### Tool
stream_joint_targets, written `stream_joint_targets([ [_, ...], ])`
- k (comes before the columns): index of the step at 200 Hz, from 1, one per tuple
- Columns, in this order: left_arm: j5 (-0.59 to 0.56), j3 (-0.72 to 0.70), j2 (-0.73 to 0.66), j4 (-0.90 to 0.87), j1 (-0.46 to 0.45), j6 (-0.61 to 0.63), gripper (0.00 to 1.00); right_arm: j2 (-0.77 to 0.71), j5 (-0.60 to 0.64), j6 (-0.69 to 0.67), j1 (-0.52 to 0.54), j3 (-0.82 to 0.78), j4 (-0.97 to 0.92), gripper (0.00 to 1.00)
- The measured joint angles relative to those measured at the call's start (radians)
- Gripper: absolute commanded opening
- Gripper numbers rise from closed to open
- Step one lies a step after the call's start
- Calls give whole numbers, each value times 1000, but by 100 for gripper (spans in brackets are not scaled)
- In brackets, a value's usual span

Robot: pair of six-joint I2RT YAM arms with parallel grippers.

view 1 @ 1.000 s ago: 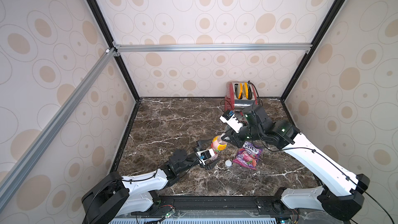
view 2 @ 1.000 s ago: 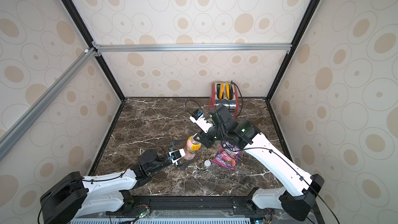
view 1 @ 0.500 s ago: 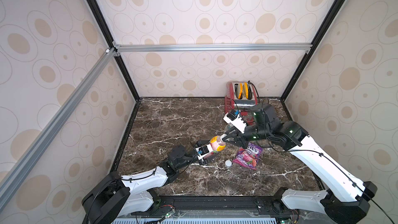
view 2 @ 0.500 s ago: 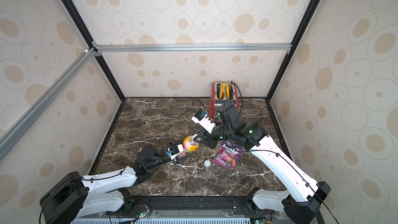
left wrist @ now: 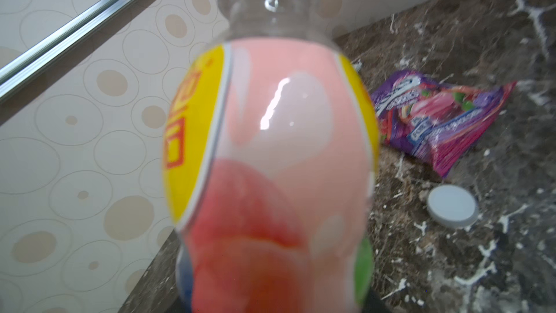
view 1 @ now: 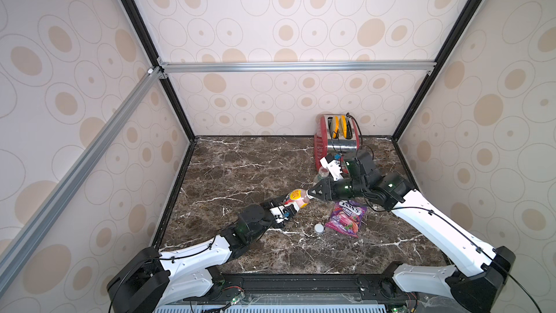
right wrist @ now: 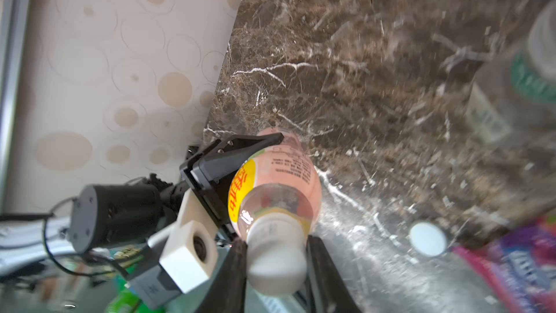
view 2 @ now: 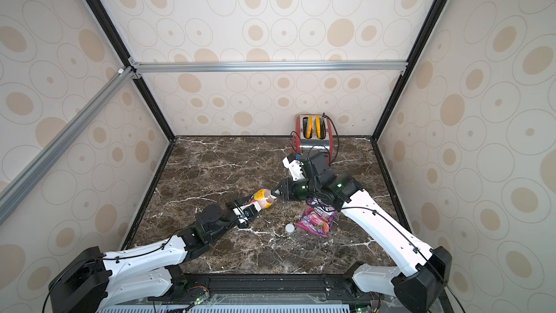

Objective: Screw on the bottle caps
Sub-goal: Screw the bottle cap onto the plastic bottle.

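Dark brown marble tabletop [view 1: 240, 170], white-veined, carrying four things, all toward its right half.

A red and silver toaster [view 1: 337, 141] stands upright at the back edge against the wall, with two yellow pieces in its slots. Just in front of it stands a clear bottle [view 1: 322, 175] with a white-green label, upright and partly hidden behind an arm; it is blurred in the right wrist view. Nearer the front, a purple candy bag [view 1: 346, 219] lies flat. A loose white cap [view 1: 319, 228] rests on the marble just beside the bag's near left corner, apart from it in both top views. The left half shows only bare stone.
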Motion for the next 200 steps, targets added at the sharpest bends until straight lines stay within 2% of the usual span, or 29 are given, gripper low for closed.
stream_joint_targets([
  [7, -20, -3, 0, -6, -2, 22, 49, 3, -19, 57, -9, -16, 16, 23],
  [14, -40, -5, 0, -7, -3, 40, 49, 9, -34, 92, -14, -19, 21, 40],
  [20, -49, -5, -3, -6, -3, 51, 47, 13, -42, 93, -17, -13, 24, 53],
  [28, -58, -4, -12, -5, 1, 58, 44, 16, -45, 69, -21, 1, 24, 65],
  [33, -57, -3, -21, -11, 9, 59, 44, 16, -49, 43, -28, 11, 25, 70],
  [48, -6, -2, -50, -43, 46, 52, 45, 12, -58, -145, -53, 55, 24, 75],
  [83, 182, 29, -97, -167, 150, 32, 44, -115, -68, -879, -73, 58, -14, 80],
  [101, 264, 72, -97, -241, 158, 32, 43, -183, -91, -1209, -70, 23, -39, 74],
  [123, 351, 108, -99, -294, 159, 32, 43, -175, -116, -1577, -70, 23, -99, 63],
  [157, 442, 129, -102, -338, 163, 29, 44, -93, -117, -1940, -62, 37, -169, 55],
  [176, 477, 129, -101, -348, 163, 23, 44, -91, -115, -2051, -39, 37, -172, 55],
  [200, 507, 134, -93, -356, 163, 18, 44, -95, -104, -2125, 0, 31, -153, 55],
])
